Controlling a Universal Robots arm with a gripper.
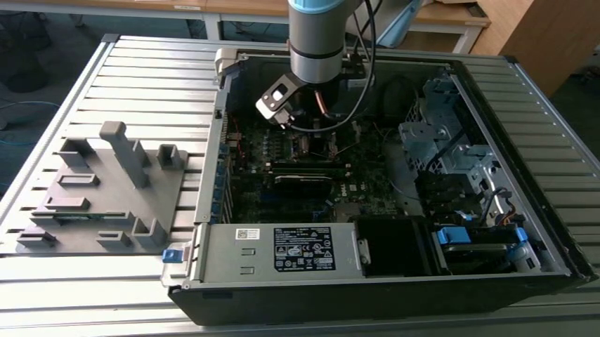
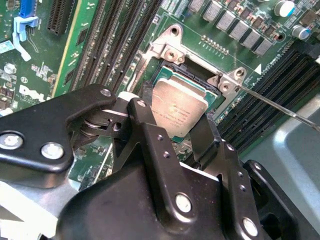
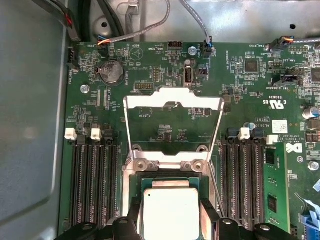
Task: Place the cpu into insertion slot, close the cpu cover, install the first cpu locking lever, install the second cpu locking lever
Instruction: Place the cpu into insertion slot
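Observation:
The cpu (image 2: pixel 180 102) (image 3: pixel 170 207), silver face up, sits level in the insertion slot (image 2: pixel 190 73), whose black rim shows around it. My gripper (image 2: pixel 176 114) (image 3: pixel 170 220) hangs right over it, one black finger (image 2: pixel 148 100) against each of two opposite edges of the chip. The cpu cover (image 3: pixel 150 100) stands swung back on its hinge, its open middle showing green board. A thin wire locking lever (image 2: pixel 272 104) sticks out past the socket corner, unlatched. In the exterior view the gripper (image 1: pixel 314 125) is low inside the open computer case.
Rows of black memory slots (image 3: pixel 92 180) (image 2: pixel 115 40) flank the socket on both sides. The case walls, a power supply (image 1: pixel 281 249) and a drive cage (image 1: pixel 450 140) box in the motherboard. A grey fixture (image 1: pixel 103 182) lies on the slatted table at the exterior view's left.

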